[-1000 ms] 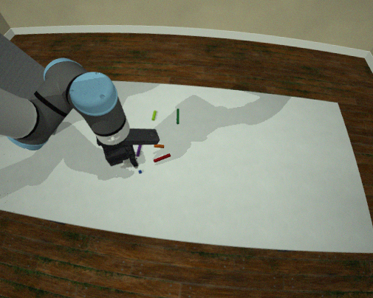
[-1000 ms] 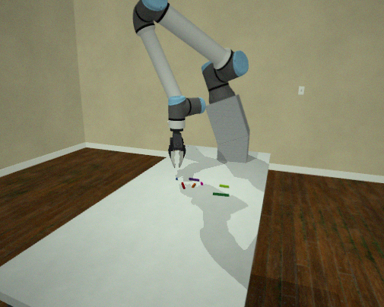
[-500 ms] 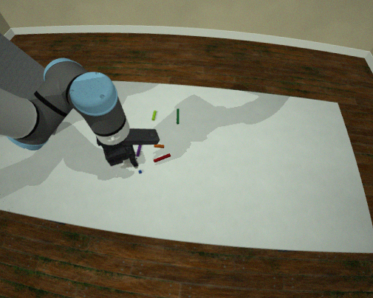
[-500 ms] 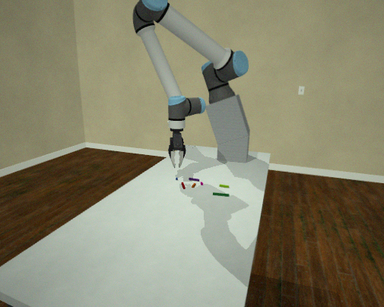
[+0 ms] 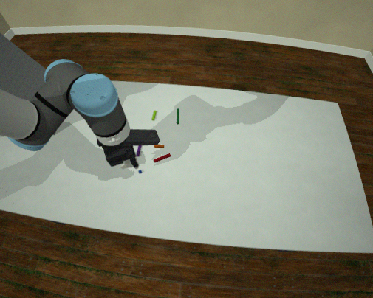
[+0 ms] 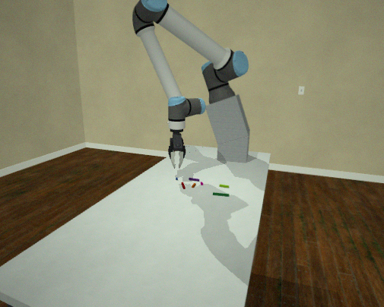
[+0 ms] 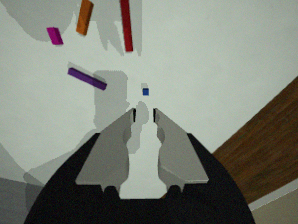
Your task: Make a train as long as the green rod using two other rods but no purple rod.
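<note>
My gripper (image 5: 134, 162) (image 6: 176, 166) (image 7: 144, 109) hangs above the white mat (image 5: 246, 184) (image 6: 139, 235) (image 7: 225, 60). Its fingers are drawn to a narrow gap with nothing between them. The tiny blue rod (image 5: 139, 172) (image 6: 176, 178) (image 7: 145, 91) lies on the mat just ahead of the fingertips. The purple rod (image 5: 139, 150) (image 6: 193, 178) (image 7: 87, 79), magenta rod (image 6: 201, 183) (image 7: 54, 35), orange rod (image 5: 159, 146) (image 6: 193, 185) (image 7: 84, 17) and red rod (image 5: 162, 158) (image 6: 183, 185) (image 7: 126, 25) lie close by, apart from each other. The green rod (image 5: 177, 116) (image 6: 220, 194) and lime rod (image 5: 154, 115) (image 6: 223, 186) lie farther off.
The mat lies on a wooden floor (image 5: 246, 66) (image 7: 260, 135). The arm's grey base (image 6: 230, 129) stands at the mat's far end. The arm casts broad shadows over the rods.
</note>
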You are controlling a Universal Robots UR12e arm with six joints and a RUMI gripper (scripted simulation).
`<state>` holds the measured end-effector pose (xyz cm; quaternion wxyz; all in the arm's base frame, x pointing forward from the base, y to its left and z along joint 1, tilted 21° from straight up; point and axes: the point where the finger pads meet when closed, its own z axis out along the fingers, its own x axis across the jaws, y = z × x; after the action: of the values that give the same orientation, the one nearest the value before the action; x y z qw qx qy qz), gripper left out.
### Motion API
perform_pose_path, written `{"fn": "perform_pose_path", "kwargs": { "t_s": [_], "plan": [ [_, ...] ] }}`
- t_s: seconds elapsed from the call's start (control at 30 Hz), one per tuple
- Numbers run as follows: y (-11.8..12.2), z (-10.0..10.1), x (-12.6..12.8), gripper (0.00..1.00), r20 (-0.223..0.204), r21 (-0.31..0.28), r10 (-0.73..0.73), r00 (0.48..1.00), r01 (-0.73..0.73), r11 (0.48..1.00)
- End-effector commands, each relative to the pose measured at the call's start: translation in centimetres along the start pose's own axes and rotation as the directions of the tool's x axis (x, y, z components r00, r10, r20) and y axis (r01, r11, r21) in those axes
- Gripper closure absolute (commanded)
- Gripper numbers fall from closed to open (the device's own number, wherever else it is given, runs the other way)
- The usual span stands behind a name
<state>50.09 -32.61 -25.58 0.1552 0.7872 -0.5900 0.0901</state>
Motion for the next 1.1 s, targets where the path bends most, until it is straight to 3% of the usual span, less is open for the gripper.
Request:
{"fn": "perform_pose_path", "kwargs": {
  "t_s": [0.0,1.07],
  "plan": [
    [0.0,0.3,0.0,0.86,0.000,0.001,0.000,1.000,0.000,1.000],
    [0.0,4.2,0.2,0.86,0.000,0.001,0.000,1.000,0.000,1.000]
  ]
}}
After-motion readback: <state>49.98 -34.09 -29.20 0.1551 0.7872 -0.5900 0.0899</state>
